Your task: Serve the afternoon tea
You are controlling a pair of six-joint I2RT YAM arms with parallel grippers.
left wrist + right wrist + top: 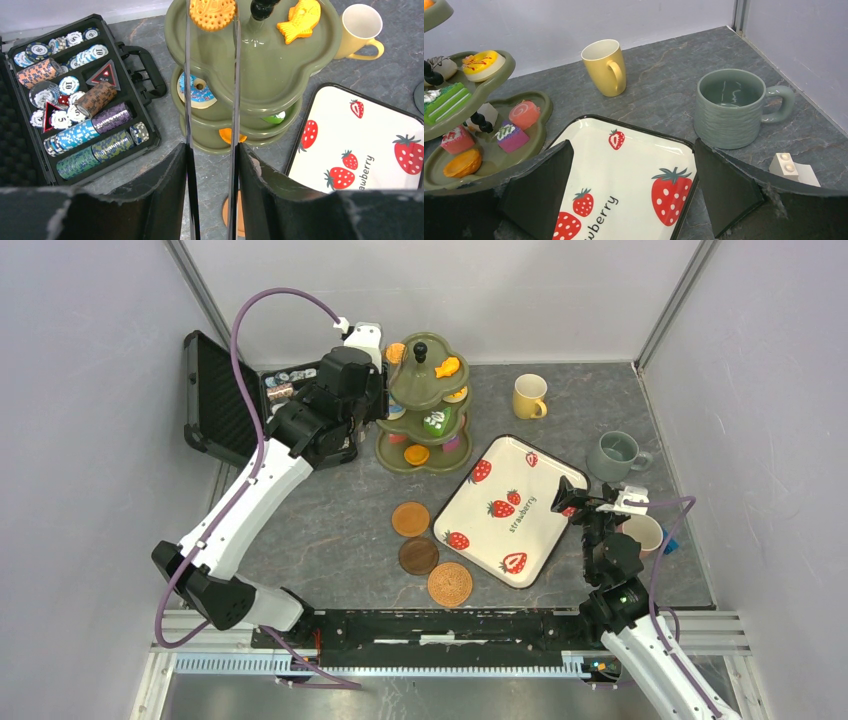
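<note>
The olive-green three-tier stand (pixel 412 390) (pixel 260 70) holds small toy cakes. On its top tier lie an orange waffle cookie (pixel 212 12) and a yellow fish cake (pixel 301 20). My left gripper (pixel 378 390) (pixel 212 150) hovers left of the stand, shut on thin metal tongs (pixel 187 75) whose blades reach either side of the cookie. Three brown coasters (pixel 418 556) lie in front of the stand. The yellow mug (pixel 528 396) (pixel 606 67) and the grey-green mug (pixel 614 455) (pixel 730 107) stand at the back right. My right gripper (pixel 585 495) (pixel 631 150) hangs open and empty over the tray's right edge.
A strawberry-print tray (pixel 505 508) (pixel 634 165) lies at centre right. An open black case of poker chips (pixel 215 395) (pixel 80 100) sits at the far left. A pale mug (pixel 643 533) stands behind my right wrist. Walls close in on three sides.
</note>
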